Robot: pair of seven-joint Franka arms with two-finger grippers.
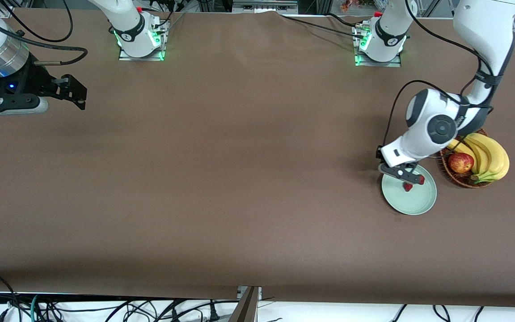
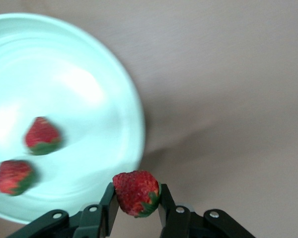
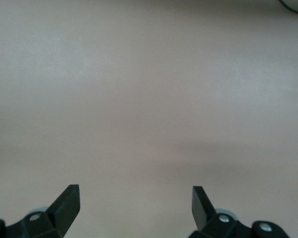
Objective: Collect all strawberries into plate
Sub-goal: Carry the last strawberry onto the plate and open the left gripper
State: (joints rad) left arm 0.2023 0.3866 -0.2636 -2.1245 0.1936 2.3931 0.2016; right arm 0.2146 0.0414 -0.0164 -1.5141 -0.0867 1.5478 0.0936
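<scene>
The pale mint-green plate [image 1: 413, 204] [image 2: 89, 84] lies near the left arm's end of the table. Two strawberries [image 2: 41, 136] [image 2: 13, 177] lie in it, side by side; in the front view both of them [image 1: 408, 187] show. My left gripper [image 1: 417, 179] [image 2: 136, 196] hangs over the plate's rim, shut on a third strawberry [image 2: 135, 191], red with a green cap. My right gripper [image 1: 76, 91] [image 3: 135, 198] waits above the bare table at the right arm's end, open with nothing between its fingers.
A brown wicker basket [image 1: 459, 180] stands beside the plate, toward the left arm's end of the table, holding bananas [image 1: 490, 156] and a red-yellow apple [image 1: 461, 162]. Brown cloth covers the whole table [image 1: 239, 179]. Cables hang below its edge nearest the front camera.
</scene>
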